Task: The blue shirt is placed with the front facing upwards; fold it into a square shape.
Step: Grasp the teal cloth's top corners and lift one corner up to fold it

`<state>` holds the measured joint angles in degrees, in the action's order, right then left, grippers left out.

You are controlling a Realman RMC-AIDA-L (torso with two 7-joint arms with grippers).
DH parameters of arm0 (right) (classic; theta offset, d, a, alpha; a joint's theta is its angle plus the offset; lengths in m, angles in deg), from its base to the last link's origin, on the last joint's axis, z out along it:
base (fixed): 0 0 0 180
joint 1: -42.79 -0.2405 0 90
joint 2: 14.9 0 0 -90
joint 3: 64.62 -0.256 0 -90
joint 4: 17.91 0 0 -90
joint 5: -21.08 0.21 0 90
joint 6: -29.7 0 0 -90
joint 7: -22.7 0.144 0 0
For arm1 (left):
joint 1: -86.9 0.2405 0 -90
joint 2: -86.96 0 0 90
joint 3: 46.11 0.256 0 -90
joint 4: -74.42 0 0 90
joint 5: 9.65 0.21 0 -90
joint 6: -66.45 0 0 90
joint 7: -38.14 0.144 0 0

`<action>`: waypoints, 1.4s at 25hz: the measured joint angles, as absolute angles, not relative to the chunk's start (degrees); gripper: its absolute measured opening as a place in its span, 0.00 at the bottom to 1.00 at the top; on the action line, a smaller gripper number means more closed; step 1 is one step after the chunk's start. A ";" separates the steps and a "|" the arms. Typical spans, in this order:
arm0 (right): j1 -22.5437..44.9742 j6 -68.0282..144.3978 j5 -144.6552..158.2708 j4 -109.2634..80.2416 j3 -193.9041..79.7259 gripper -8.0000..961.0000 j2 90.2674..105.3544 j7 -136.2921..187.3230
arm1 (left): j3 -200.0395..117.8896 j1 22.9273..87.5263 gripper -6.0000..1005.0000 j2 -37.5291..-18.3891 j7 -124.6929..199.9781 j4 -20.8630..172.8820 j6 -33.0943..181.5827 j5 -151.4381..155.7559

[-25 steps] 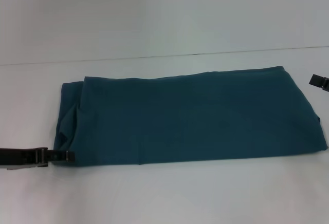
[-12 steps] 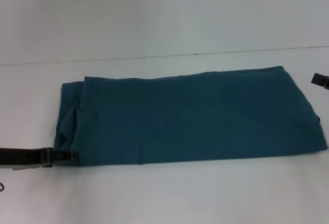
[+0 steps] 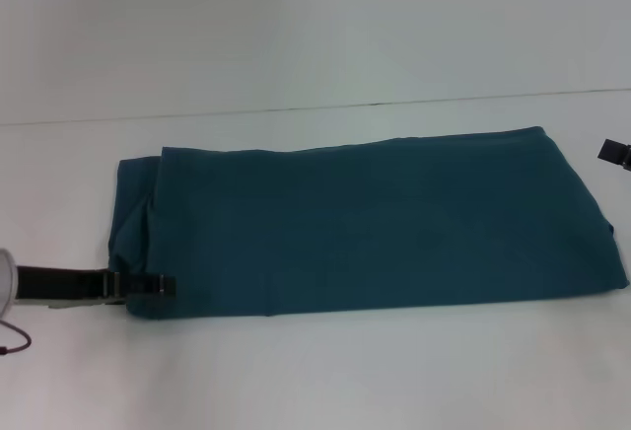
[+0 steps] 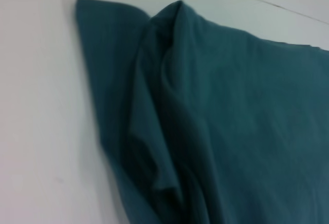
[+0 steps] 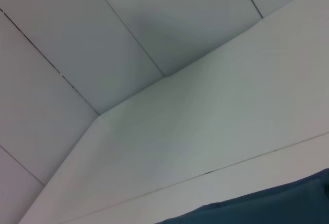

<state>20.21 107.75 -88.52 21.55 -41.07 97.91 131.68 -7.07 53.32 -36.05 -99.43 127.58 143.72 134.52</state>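
Teal-blue cotton, folded to a long band: the blue shirt [image 3: 365, 223] lies flat across the white table [image 3: 315, 371], long axis running left to right in the head view. No lettering shows on the upper face.

Shirt's left end is rumpled, with a tucked layer showing beneath the top ply. Left wrist view shows that end close up [image 4: 205, 121]: soft ridges and a deep fold, one corner lying flat on the table [image 4: 41, 131].

Left tool [image 3: 158, 286] is low at the near left corner of the shirt, its dark tip reaching onto the cloth edge. Whether it is gaping or closed, or has cloth pinched, cannot be told.

Right tool [image 3: 616, 152] is only a dark sliver at the right edge of the head view, beside the shirt's far right corner, apart from the cloth. Its opening cannot be judged.

Right wrist view: mostly pale wall panels [image 5: 128, 54] and table, a strip of shirt [image 5: 267, 206] along one edge.
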 joint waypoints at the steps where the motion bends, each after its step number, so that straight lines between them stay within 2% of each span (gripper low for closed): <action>1: 20.21 107.75 -88.52 21.55 -41.07 0.83 97.92 131.69 | -7.07 52.98 0.88 -36.05 -99.38 127.58 143.75 134.47; 11: 20.28 107.63 -88.57 21.55 -41.06 0.83 97.95 131.69 | -7.09 51.25 0.88 -36.33 -98.49 127.59 143.39 134.11; 35: 20.30 107.30 -88.52 21.56 -41.06 0.83 97.80 131.68 | -7.69 55.24 0.88 -35.53 -101.13 130.54 148.31 136.01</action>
